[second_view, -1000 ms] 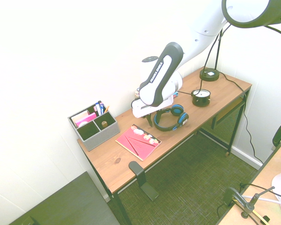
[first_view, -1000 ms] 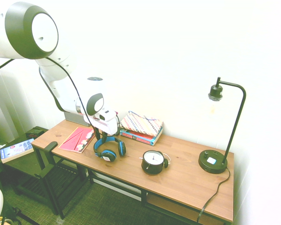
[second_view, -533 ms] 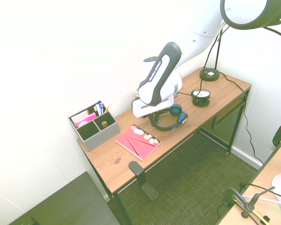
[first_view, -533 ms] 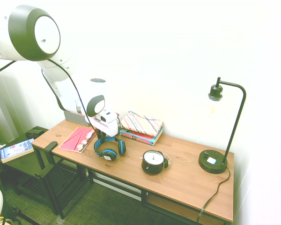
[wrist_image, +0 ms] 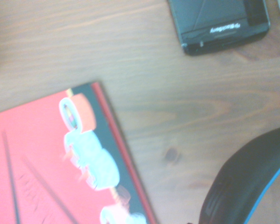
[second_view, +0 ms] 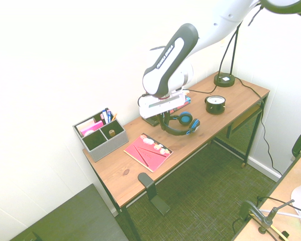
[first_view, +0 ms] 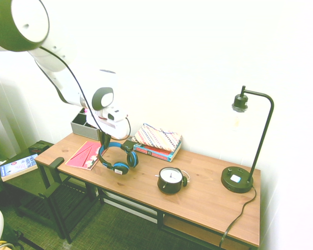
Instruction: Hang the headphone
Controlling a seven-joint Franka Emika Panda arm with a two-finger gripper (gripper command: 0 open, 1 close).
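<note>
I have just lifted the headphone clear of the worktop: half a second ago its ear cups sat on the wood and my gripper was low over the blue headband, and now the gripper is higher, clamped on the top of that headband, with the cups dangling below it. In the first exterior view the headphone hangs just beside the alarm clock, on the side away from the desk lamp, with the lower cup still close above the wood. The second exterior view shows the same thing, the headphone hanging under my gripper, hardly farther from the alarm clock than it stood a second ago and hardly nearer the pink book. My wrist camera shows the dark inner curve of the headband rising at the edge, with the pink book and a black device on the wood below. So I judge the pick is done and the carry has begun. What remains is the hanging itself; a dark hook juts from the worktop's front edge, well apart from the alarm clock and beyond the pink book, and I take that as the likely place, though I cannot be sure. The loose cups may sway, so I should move slowly and keep the headband's arch open toward the hook.
</note>
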